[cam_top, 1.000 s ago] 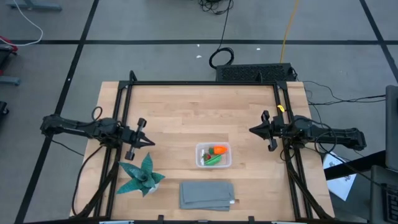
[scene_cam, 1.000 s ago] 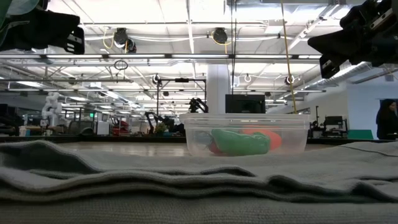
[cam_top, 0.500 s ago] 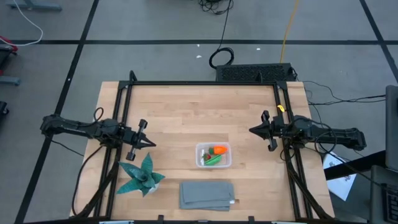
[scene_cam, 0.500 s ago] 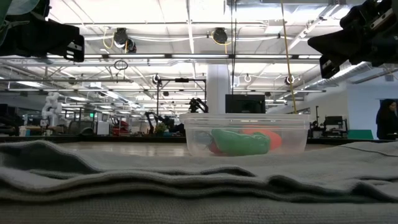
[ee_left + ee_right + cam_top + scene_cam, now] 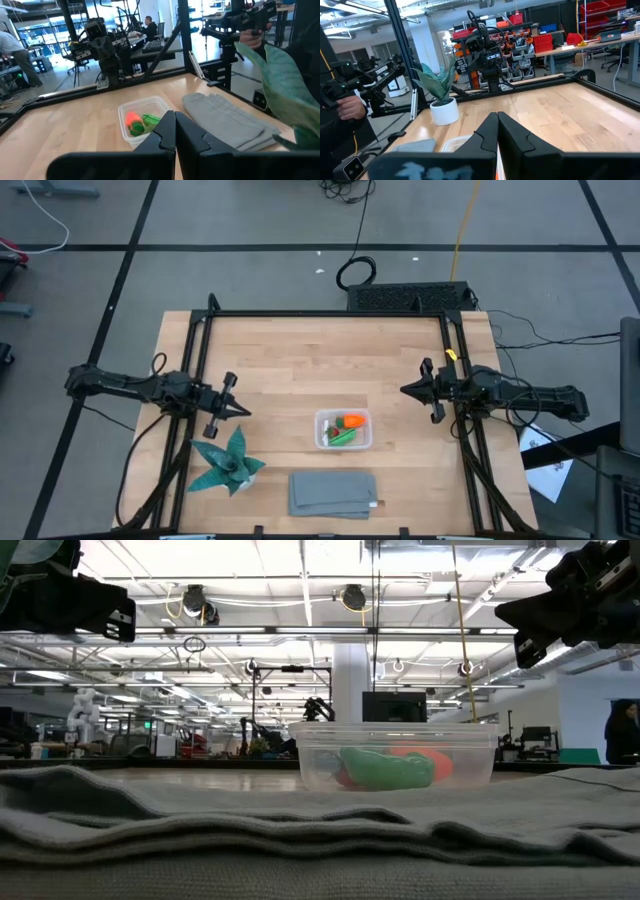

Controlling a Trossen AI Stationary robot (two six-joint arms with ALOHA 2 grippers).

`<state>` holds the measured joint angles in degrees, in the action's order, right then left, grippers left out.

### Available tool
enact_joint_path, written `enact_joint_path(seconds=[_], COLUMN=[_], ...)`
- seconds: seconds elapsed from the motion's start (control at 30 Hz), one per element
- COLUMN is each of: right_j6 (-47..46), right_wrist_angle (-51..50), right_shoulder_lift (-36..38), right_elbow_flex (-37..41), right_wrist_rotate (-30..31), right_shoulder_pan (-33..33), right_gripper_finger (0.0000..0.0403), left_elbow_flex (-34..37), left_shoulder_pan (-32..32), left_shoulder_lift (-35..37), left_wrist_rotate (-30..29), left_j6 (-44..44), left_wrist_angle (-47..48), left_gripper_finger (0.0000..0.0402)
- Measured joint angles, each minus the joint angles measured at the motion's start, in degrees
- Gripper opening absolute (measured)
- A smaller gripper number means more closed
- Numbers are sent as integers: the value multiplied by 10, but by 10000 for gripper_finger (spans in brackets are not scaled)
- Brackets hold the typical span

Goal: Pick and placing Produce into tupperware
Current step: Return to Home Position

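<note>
Tupperware [image 5: 343,430] sits mid-table between the two arms, near the grey cloth [image 5: 333,493] but apart from it. High view: orange carrot [image 5: 352,421] and green pod [image 5: 343,437] lie inside, side by side; strawberry at the left end. Low view alone shows the pod against the near wall, an orange-red piece behind it.

Left gripper [image 5: 243,409] hangs near the teal plant [image 5: 228,463], right gripper [image 5: 404,390] toward the table's right side. Wrist views show each pair of fingers pressed together, holding nothing.
</note>
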<state>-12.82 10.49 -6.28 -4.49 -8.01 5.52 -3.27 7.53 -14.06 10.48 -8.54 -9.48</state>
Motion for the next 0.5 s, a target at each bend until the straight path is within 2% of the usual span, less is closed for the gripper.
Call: enact_joint_path(seconds=[0.5], right_j6=[0], right_wrist_angle=[0], right_shoulder_lift=[0], right_elbow_flex=[0], right_wrist_rotate=[3], right_shoulder_pan=[0], right_gripper_finger=[0], left_elbow_flex=[0], left_shoulder_pan=[0], left_shoulder_lift=[-2], left_wrist_rotate=[0], left_j6=[16], left_wrist_angle=[-11], left_gripper_finger=[5])
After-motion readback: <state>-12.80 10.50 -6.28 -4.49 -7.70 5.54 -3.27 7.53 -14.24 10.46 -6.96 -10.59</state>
